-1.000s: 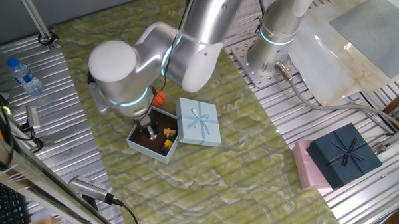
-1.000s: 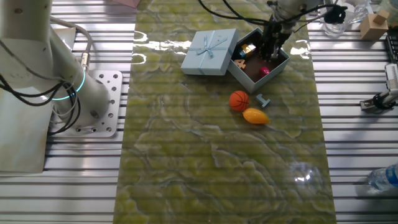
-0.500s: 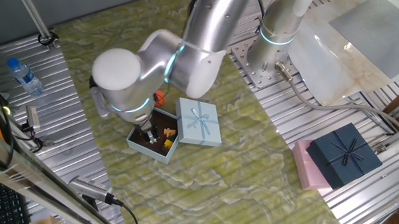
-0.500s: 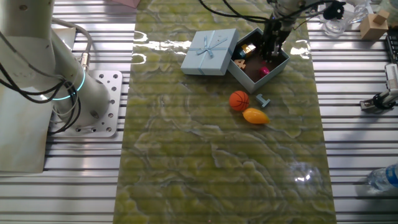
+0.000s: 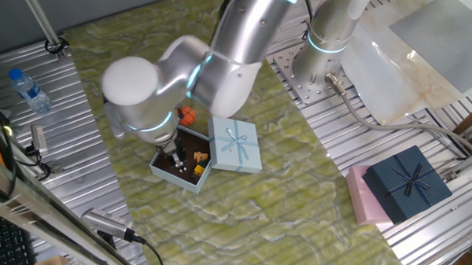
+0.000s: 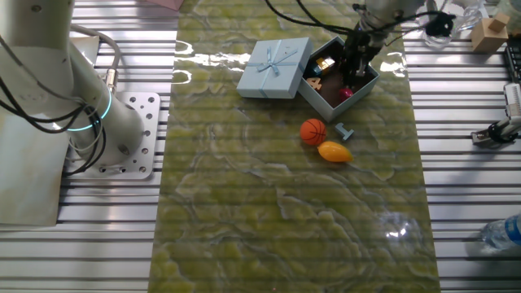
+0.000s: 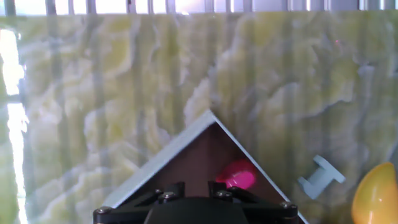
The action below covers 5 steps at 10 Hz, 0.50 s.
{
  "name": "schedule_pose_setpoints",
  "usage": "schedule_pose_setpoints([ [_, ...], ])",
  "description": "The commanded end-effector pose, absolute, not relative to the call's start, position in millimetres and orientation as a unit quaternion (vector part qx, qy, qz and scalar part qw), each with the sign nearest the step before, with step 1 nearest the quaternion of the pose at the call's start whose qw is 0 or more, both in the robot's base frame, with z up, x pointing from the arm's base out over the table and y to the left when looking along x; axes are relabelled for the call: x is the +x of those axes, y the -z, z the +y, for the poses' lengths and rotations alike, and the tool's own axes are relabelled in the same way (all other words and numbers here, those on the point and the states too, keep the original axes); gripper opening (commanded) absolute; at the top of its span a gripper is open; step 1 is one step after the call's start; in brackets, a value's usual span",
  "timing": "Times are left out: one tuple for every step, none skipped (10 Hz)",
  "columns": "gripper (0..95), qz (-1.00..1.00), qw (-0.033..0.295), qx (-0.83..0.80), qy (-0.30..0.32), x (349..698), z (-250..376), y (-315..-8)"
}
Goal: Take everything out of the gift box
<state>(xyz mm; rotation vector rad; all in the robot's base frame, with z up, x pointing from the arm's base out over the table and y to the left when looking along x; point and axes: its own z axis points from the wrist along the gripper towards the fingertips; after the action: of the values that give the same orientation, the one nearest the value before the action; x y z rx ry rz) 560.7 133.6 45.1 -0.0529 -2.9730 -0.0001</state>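
Note:
The pale-blue gift box (image 5: 165, 171) stands open on the green mat, its dark brown inside showing, and is also in the other fixed view (image 6: 364, 81). Its lid with bow (image 5: 235, 143) lies beside it. My gripper (image 6: 352, 75) reaches down into the box, jaws a little apart with nothing between them. In the hand view, the gripper (image 7: 194, 188) is above the box corner (image 7: 168, 152), with a magenta piece (image 7: 236, 177) just by the tip of the right finger. Small yellow and orange bits (image 5: 198, 157) lie in the box. The orange basketball (image 6: 313, 132), mango-like fruit (image 6: 334, 151) and a small pale-blue piece (image 6: 344, 130) lie on the mat outside.
A dark navy box with bow (image 5: 407, 184) sits on a pink box (image 5: 362, 198) at the right. A water bottle (image 5: 29, 91) lies at the left on the metal slats. The second arm's base (image 6: 122, 134) stands beside the mat.
The arm has hardly moved over the box, and the gripper is still inside it. The toys and the lid have not moved.

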Motion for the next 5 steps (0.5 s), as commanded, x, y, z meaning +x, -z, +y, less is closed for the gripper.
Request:
schedule_pose_setpoints([
  [19.0,-0.993,0.111,-0.027,-0.004,563.3,136.6,-41.7],
  [19.0,-0.992,0.119,-0.035,-0.006,562.2,135.6,-42.3],
  [19.0,-0.991,0.125,-0.039,-0.006,561.2,134.8,-42.9],
  [19.0,-0.991,0.127,-0.042,-0.007,560.0,134.1,-43.5],
  [19.0,-0.992,0.119,-0.035,-0.005,555.4,129.9,-46.0],
])
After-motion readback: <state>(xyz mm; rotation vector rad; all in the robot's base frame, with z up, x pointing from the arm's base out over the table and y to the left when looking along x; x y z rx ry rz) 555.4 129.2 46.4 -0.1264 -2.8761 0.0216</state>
